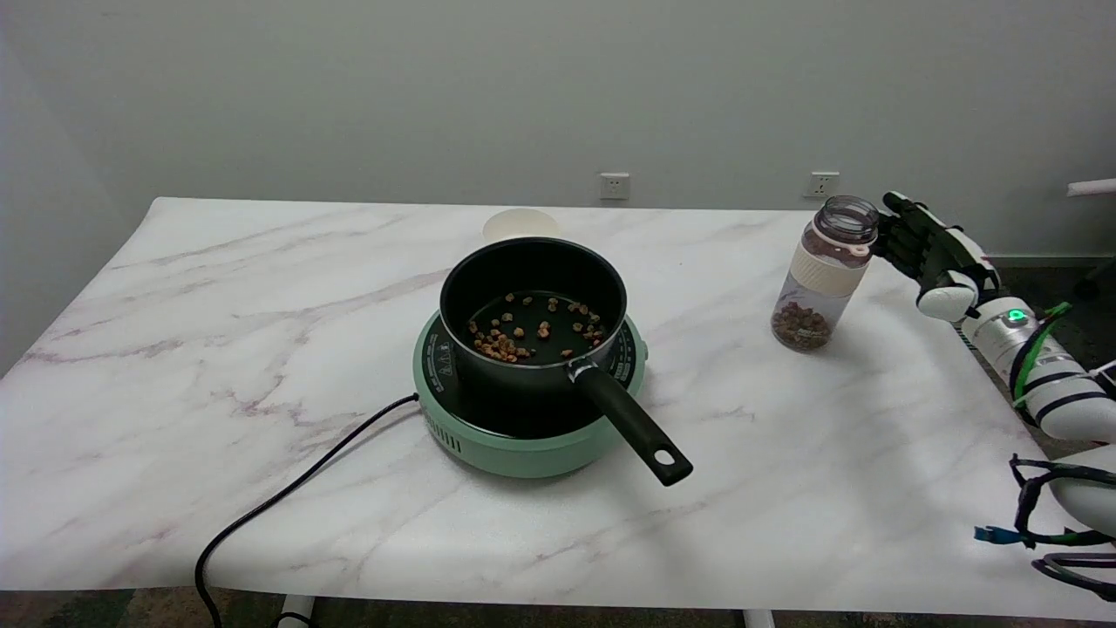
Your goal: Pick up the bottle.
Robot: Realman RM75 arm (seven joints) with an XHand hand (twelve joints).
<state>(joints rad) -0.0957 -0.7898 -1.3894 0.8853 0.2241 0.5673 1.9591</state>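
Right hand (928, 253) empty, fingers spread, just beside the bottle (820, 275) near its neck, contact unclear; bottle upright, uncapped, on the table (261, 349) right of the pot (534, 307).

The black cable (261, 510) runs off the bottom edge. A pale round thing (520, 223) sits half hidden behind the pot (532, 310). The right arm (1046, 384) is cut off at the right edge. Whether the hand (928, 253) touches the bottle (824, 275) cannot be told.
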